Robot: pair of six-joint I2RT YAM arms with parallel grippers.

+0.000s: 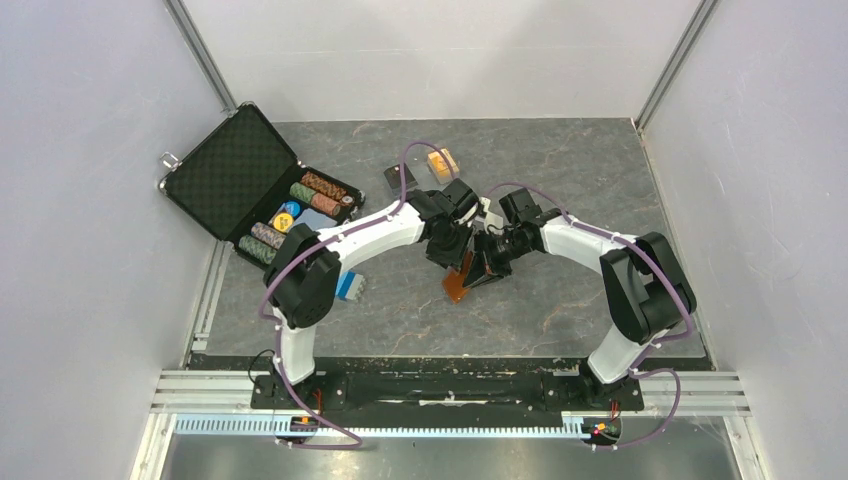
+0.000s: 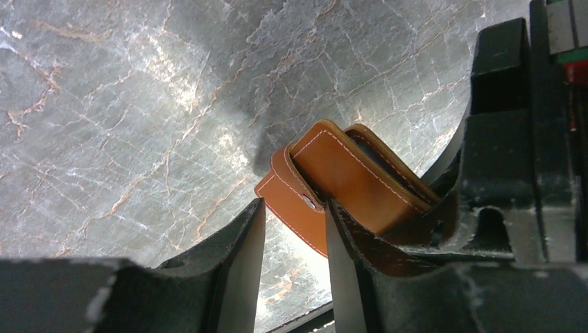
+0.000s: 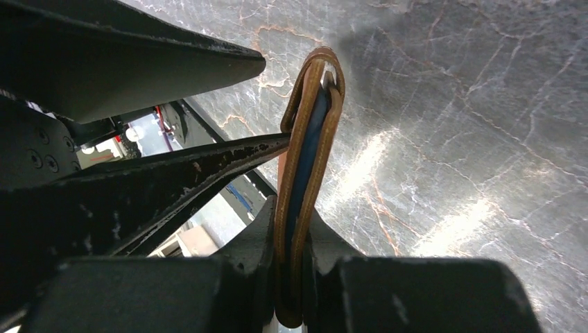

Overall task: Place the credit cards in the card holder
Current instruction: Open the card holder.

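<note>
Closest to the left wrist lens: spread apart around the snap tab (image 2: 281, 182) of the card holder (image 2: 353, 177) with the left gripper (image 2: 295, 202), one finger touching leather. From the right wrist: clamped on the card holder with the right gripper (image 3: 292, 208), edge-on between the pads, dark blue lining showing. From above: held by the right gripper only; beyond the left gripper, well apart, an orange box and a dark box.

Grey veined tabletop (image 1: 580, 170) before me, bright glare across it, plain pale walls (image 1: 90, 120) around, aluminium corner posts (image 1: 205, 60)
</note>
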